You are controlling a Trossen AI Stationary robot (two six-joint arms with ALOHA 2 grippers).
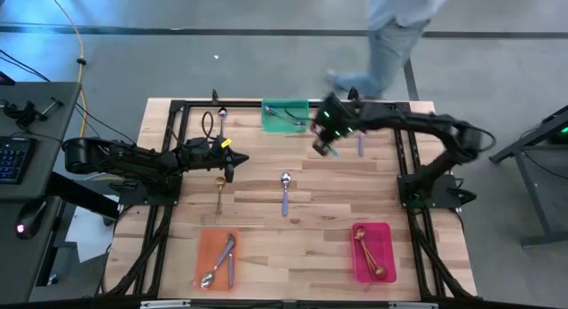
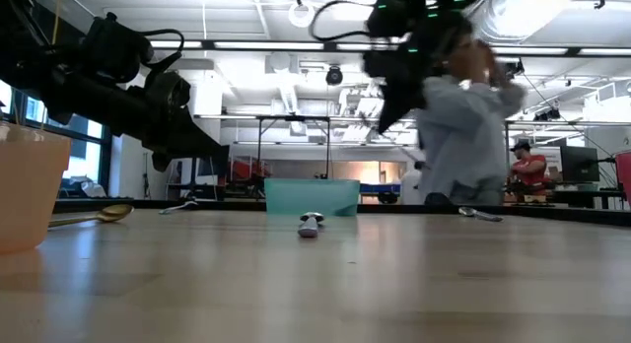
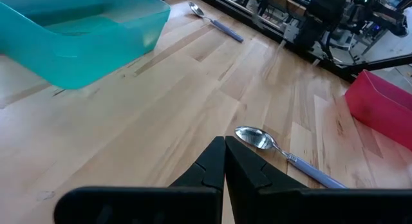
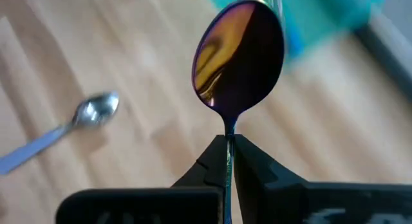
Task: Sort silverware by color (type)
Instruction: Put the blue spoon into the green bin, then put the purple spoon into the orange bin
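My right gripper [image 1: 325, 147] hangs above the table's far middle, beside the teal tray [image 1: 286, 115], shut on an iridescent purple-gold spoon [image 4: 239, 56]. My left gripper [image 1: 232, 161] is shut and holds nothing, low over the table's left half. Just past its fingertips a silver spoon with a lavender handle [image 3: 277, 153] lies flat at the table's middle [image 1: 285, 192]. A gold spoon [image 1: 218, 192] lies flat near the left gripper. Two more lavender-handled spoons lie flat, one at the far left [image 1: 222, 119] and one below the right gripper [image 1: 360, 146]. My right gripper pinches the iridescent spoon between its two fingers at the neck [image 4: 229, 130], just behind the bowl. The bowl stands out beyond the fingertips, and the handle runs back between the fingers, partly in view. The fingers slant downward, and the spoon is lifted clear of the table.
An orange tray [image 1: 217, 258] with silver spoons sits at the near left, and a pink tray [image 1: 372, 251] with gold spoons at the near right. A black frame [image 1: 177, 109] borders the table. A person [image 1: 390, 34] walks past the far edge.
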